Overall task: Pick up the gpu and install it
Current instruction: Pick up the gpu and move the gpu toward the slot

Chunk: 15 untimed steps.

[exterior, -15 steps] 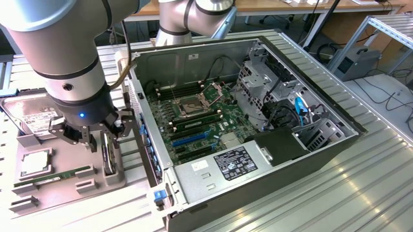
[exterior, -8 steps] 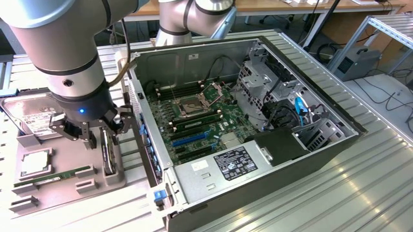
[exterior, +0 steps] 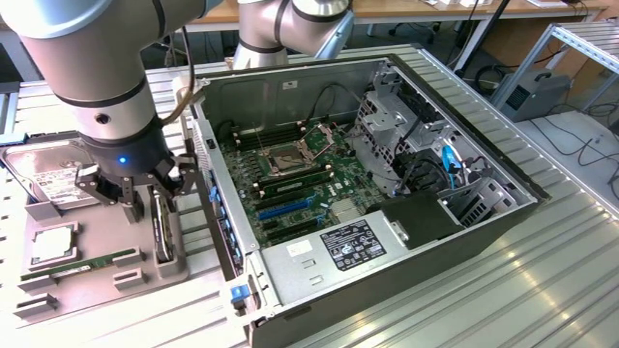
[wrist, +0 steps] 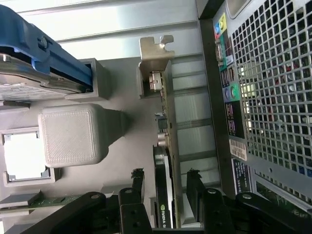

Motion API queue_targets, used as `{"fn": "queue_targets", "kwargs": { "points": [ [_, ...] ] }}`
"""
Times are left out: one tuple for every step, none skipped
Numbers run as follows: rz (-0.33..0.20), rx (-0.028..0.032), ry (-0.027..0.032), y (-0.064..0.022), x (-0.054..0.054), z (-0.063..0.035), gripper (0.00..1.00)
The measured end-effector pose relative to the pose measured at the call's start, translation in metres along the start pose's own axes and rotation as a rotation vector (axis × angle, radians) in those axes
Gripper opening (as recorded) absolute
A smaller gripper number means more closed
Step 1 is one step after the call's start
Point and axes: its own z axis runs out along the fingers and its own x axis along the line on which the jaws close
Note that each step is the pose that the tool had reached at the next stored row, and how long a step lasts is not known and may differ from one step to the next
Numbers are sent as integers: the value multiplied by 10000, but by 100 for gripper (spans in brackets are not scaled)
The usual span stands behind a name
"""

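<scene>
The gripper [exterior: 133,197] is part open and holds nothing. Its fingers [wrist: 138,181] sit on each side of the gpu [wrist: 164,165], which stands on edge in the tray [exterior: 92,286] beside the case [exterior: 290,80]. The card is stiff, probably light, and easy to break. Hold its flat sides.

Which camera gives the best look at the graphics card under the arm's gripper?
The wrist view: the gpu stands on edge, its silver bracket and black cooler plain, between the fingers of the open gripper. The exterior view shows a dark sliver of the gpu under the gripper.
</scene>
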Motion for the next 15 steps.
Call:
{"fn": "queue_targets", "kwargs": {
  "points": [
    [1, 0, 0, 18, 3, 4, 48],
    [4, 0, -1, 35, 5, 9, 48],
    [6, -1, -1, 49, 7, 13, 48],
    [9, 0, 0, 61, 9, 17, 48],
    [11, -1, -1, 72, 11, 22, 48],
    [14, 0, -1, 83, 14, 27, 48],
    [17, 0, -1, 95, 16, 32, 48],
    [20, 1, 0, 104, 20, 36, 48],
    [25, -1, -3, 116, 25, 44, 48],
    [28, -2, -3, 122, 31, 48, 48],
    [31, 0, -2, 128, 38, 52, 48],
    [33, 0, -2, 133, 44, 56, 48],
    [35, 1, -1, 137, 47, 60, 48],
    [36, 1, -1, 141, 49, 65, 48],
    [37, 0, -2, 143, 49, 72, 48]
  ]
}}
